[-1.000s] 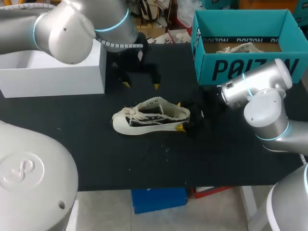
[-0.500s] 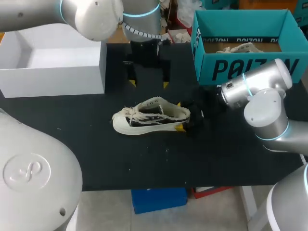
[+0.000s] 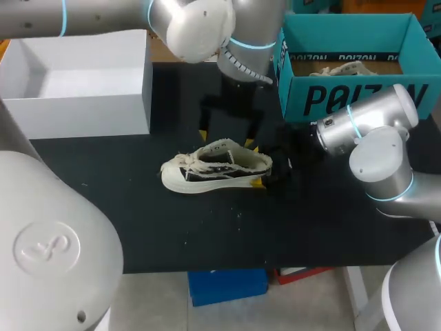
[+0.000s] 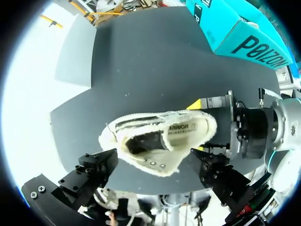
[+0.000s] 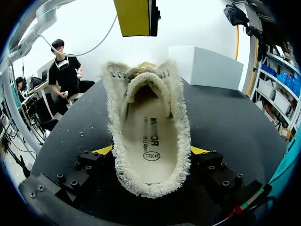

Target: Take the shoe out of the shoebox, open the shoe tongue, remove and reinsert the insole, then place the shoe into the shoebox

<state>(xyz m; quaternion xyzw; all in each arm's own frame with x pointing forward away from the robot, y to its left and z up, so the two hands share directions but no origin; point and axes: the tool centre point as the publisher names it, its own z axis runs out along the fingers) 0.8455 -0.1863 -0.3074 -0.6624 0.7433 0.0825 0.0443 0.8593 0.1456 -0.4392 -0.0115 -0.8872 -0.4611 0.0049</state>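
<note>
Two fingers of right gripper clamp shoe at heel; shoe sits on its sole mid table, printed insole showing. Left gripper spread wide, empty, above shoe; has moved right and closer to it. Teal shoebox, lettering on side, at far right corner.

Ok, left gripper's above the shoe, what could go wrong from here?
The right gripper holds only the heel of the shoe, so pulling the tongue may swing the toe. The open left gripper could snag loose laces instead. The left arm is close to the teal shoebox and might nudge it.
</note>
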